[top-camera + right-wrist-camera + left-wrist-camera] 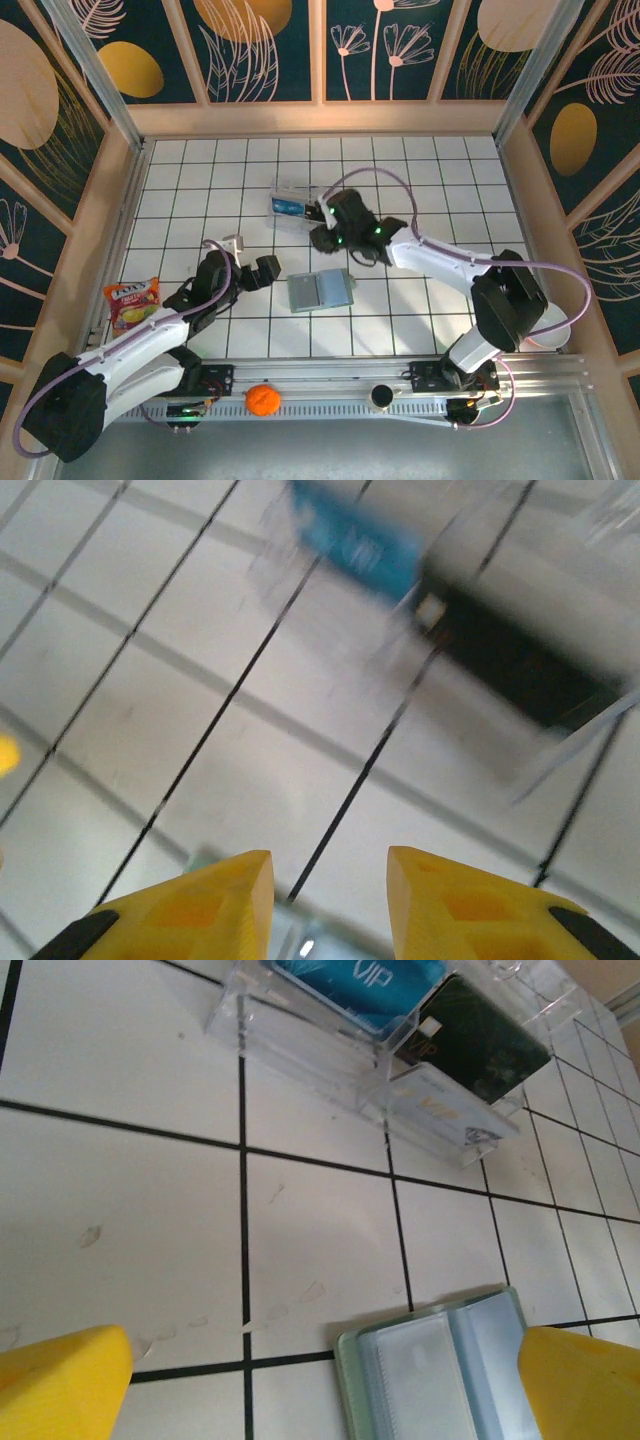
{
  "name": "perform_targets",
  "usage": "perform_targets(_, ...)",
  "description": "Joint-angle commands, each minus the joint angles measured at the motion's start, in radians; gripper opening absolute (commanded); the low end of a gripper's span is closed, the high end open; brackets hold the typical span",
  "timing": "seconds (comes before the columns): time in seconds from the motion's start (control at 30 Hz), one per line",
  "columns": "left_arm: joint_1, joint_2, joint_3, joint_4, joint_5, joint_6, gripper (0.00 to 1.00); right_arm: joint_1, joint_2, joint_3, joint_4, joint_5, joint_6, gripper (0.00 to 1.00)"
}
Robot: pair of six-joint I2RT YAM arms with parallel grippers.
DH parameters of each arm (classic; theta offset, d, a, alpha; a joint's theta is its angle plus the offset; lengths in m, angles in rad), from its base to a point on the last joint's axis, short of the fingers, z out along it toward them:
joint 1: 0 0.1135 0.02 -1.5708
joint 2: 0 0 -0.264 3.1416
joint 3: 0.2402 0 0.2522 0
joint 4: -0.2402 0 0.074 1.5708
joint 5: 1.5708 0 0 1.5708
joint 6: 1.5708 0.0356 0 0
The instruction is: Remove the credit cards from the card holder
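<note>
The card holder (320, 291) lies open and flat on the white tiles in the middle, pale inner faces up; its far-left corner (430, 1380) sits low in the left wrist view. Behind it a clear plastic box (293, 203) holds credit cards: a blue one (360, 985), a black one (485, 1045) and a pale one (445, 1110). My left gripper (325, 1360) hovers wide open just left of the holder (255, 268). My right gripper (322, 228) hangs open beside the box with nothing between its yellow fingers (230, 905); blue card (355, 540) and black card (510, 650) blur ahead.
A red snack packet (133, 302) lies at the left edge. An orange ball (262, 399) and a black round item (381, 396) sit on the front rail. A white bowl (553, 325) is at the right. Wooden walls enclose the tiled floor.
</note>
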Motion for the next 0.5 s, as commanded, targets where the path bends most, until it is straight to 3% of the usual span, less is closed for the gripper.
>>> perform_targets(0.0, 0.008, -0.02, -0.038, 0.019, -0.018, -0.046, 0.98, 0.097, 0.01, -0.093, 0.007, 0.022, 0.058, 0.36)
perform_targets(0.27, 0.008, -0.049, -0.103, 0.04, 0.005, -0.09, 0.97, 0.294, 0.146, -0.067, -0.018, 0.17, 0.064, 0.38)
perform_targets(0.47, 0.007, -0.087, -0.112, 0.018, 0.008, -0.091, 0.97, 0.353, 0.225, -0.011, -0.078, 0.263, 0.053, 0.39)
